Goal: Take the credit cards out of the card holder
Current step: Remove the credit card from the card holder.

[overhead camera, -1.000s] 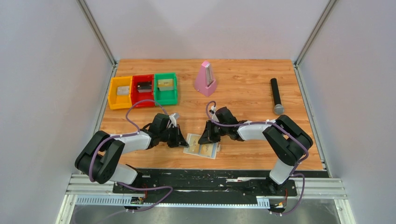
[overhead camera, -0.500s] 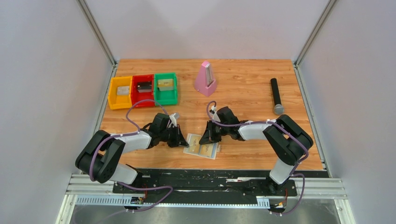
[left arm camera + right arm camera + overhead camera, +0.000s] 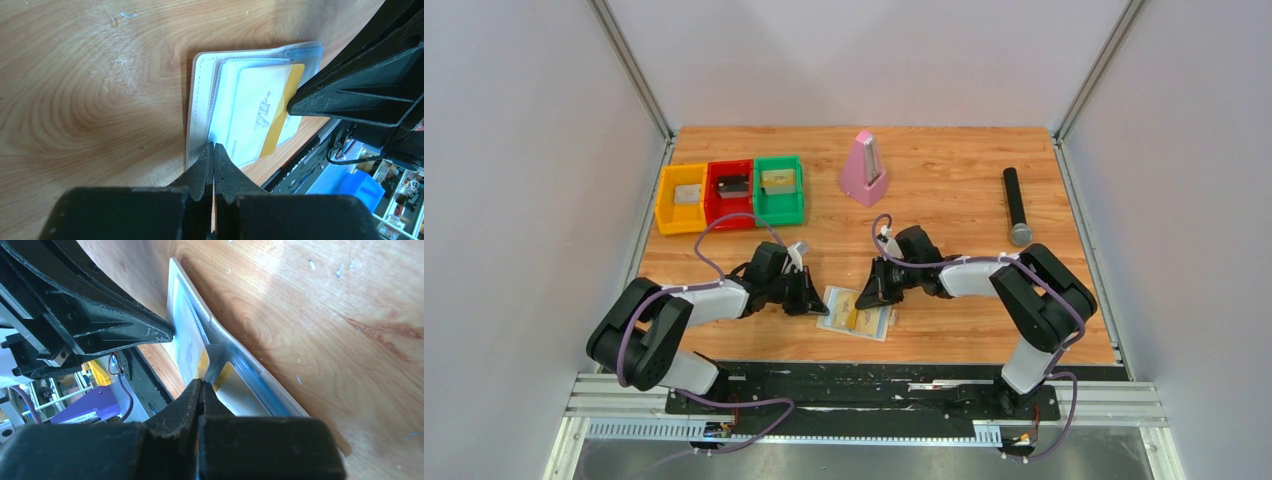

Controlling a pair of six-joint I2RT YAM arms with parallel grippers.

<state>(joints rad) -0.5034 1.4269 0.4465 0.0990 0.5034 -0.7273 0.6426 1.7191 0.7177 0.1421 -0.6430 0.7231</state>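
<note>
The card holder (image 3: 856, 313) lies open near the table's front edge, with a cream rim (image 3: 200, 80) and pale blue panels. A white credit card with a yellow-gold stripe (image 3: 260, 107) sticks partly out of its pocket. My left gripper (image 3: 816, 303) is shut, its tips (image 3: 214, 146) pressing down on the holder's left panel. My right gripper (image 3: 869, 298) is shut, its tips (image 3: 201, 381) pinched on the yellow end of that card (image 3: 202, 362). The holder's blue pocket edge (image 3: 260, 385) runs just to the right of those tips. No dark card shows.
Yellow (image 3: 681, 198), red (image 3: 729, 192) and green (image 3: 779, 189) bins stand in a row at the back left, each holding a small item. A pink metronome (image 3: 864, 170) stands at the back centre. A black microphone (image 3: 1016, 205) lies at the right.
The right gripper has closed fully at the card's yellow end, and its wrist has shifted slightly to the right. The left arm and the holder have stayed in place.
</note>
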